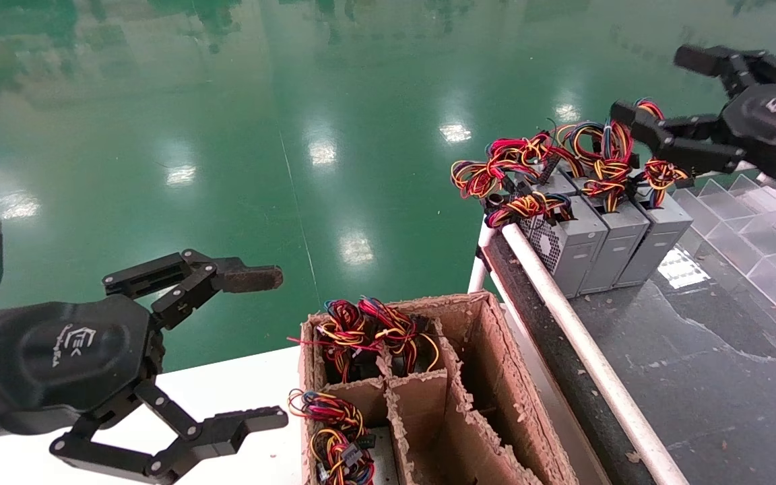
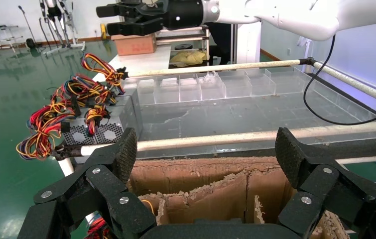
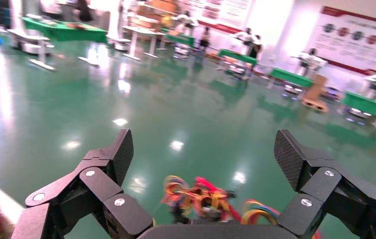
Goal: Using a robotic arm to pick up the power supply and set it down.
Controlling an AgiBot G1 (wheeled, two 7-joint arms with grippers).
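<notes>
Several grey boxes stand in two rows at the far edge of the dark bench. The power supply (image 1: 661, 232) is the rightmost one, with a tall loop of yellow, red and blue wires (image 1: 654, 172). In the left wrist view it is the farthest box (image 2: 132, 105). My right gripper (image 1: 654, 84) hangs open just above and to the right of that wire bundle, touching nothing. In the right wrist view the wires (image 3: 200, 196) show blurred, low between the spread fingers. My left gripper (image 1: 263, 347) stands open and empty at the lower left, beside the cardboard box.
A torn cardboard box (image 1: 475, 377) with dividers holds several wired units (image 1: 368, 333). A white pipe rail (image 1: 583, 343) edges the dark bench (image 1: 711, 377). Clear plastic bins (image 1: 758, 229) line its right side. Other grey boxes (image 1: 587, 246) stand left of the power supply.
</notes>
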